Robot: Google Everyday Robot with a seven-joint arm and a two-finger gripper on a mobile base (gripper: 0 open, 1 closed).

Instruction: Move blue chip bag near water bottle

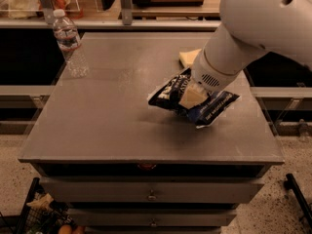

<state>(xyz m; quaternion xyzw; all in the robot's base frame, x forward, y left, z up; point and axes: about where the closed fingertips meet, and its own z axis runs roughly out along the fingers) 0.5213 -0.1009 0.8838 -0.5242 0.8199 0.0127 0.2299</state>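
The tool (193, 97) grips the blue chip bag (170, 92) — grasp apparently made; next, carry it left across the counter (112, 126) toward the water bottle (66, 33).

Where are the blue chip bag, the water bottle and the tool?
blue chip bag (217, 108): camera view, on its right, printed end.
water bottle (67, 37): camera view, on its label band.
tool (192, 97): camera view, on its pale tip, down at the chip bag's middle.

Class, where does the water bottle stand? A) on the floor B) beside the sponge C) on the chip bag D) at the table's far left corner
D: the water bottle stands at the far left corner of the table, while the gripper is down on the blue chip bag.
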